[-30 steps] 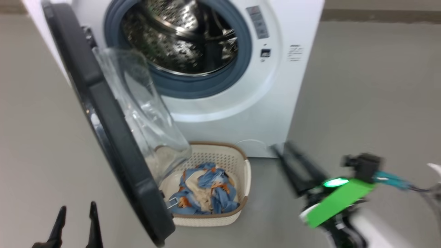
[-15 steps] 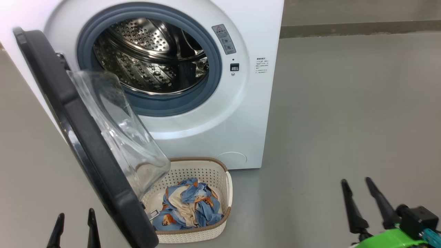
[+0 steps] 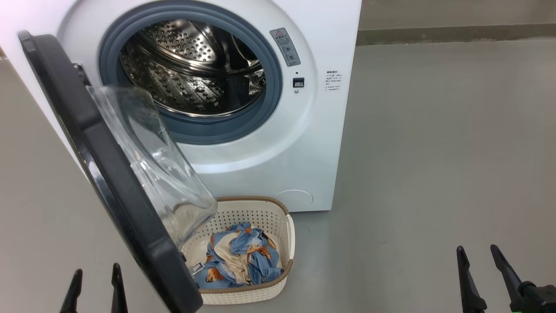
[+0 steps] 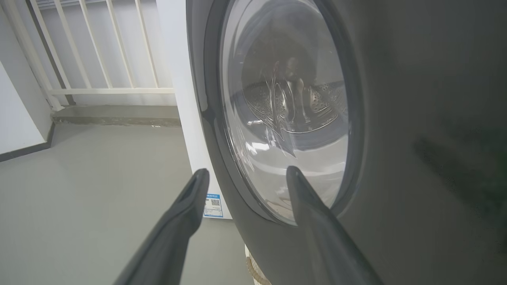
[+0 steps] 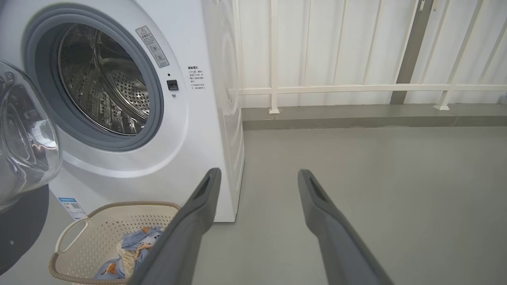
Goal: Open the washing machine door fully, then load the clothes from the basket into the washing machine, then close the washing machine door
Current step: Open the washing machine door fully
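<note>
Fingers of the left gripper (image 3: pixel 96 270) stand spread apart with nothing between them, low at the left, just outside the washing machine door (image 3: pixel 114 174). The door hangs swung out. Its black rim stands between that gripper and the basket (image 3: pixel 243 296), and its glass bowl (image 3: pixel 160 174) bulges over the basket's left side. Behind it the washing machine (image 3: pixel 282 148) shows its steel drum (image 3: pixel 191 74) through the grey gasket. The clothes (image 3: pixel 239 261) lie crumpled in the basket, on the floor (image 3: pixel 412 152) in front of the machine. Well apart to their right, the right gripper (image 3: pixel 477 250) hovers over bare floor, its fingers likewise parted and empty.
</note>
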Robot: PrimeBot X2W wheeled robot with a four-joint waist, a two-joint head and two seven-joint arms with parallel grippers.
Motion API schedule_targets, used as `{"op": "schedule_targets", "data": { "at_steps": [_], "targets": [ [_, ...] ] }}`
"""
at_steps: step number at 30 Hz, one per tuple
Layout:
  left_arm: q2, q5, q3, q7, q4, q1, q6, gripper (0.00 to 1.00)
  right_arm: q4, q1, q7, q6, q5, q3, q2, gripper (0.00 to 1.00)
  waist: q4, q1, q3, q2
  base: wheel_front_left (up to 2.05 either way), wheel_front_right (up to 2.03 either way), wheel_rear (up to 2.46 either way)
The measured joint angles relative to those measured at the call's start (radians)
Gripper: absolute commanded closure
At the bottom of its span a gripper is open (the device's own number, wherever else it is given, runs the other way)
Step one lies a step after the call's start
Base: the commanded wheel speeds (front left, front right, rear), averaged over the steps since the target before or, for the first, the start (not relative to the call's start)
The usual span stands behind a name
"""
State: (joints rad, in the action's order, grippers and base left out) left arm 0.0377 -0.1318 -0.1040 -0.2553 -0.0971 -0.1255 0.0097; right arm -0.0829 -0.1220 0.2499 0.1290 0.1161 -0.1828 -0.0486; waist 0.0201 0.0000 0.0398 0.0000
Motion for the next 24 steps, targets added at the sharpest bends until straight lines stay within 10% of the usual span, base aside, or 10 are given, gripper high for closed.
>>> {"op": "schedule_targets", "data": {
  "at_steps": [24],
  "targets": [
    [0.000,0.003,0.005,0.000,-0.001,-0.002,-0.010,0.00,-0.041,0.021,0.000,0.000,-0.019,0.024,0.001,0.00,0.038,0.0000,-0.006,0.0000,0.00,0.00,0.00]
  ]
}}
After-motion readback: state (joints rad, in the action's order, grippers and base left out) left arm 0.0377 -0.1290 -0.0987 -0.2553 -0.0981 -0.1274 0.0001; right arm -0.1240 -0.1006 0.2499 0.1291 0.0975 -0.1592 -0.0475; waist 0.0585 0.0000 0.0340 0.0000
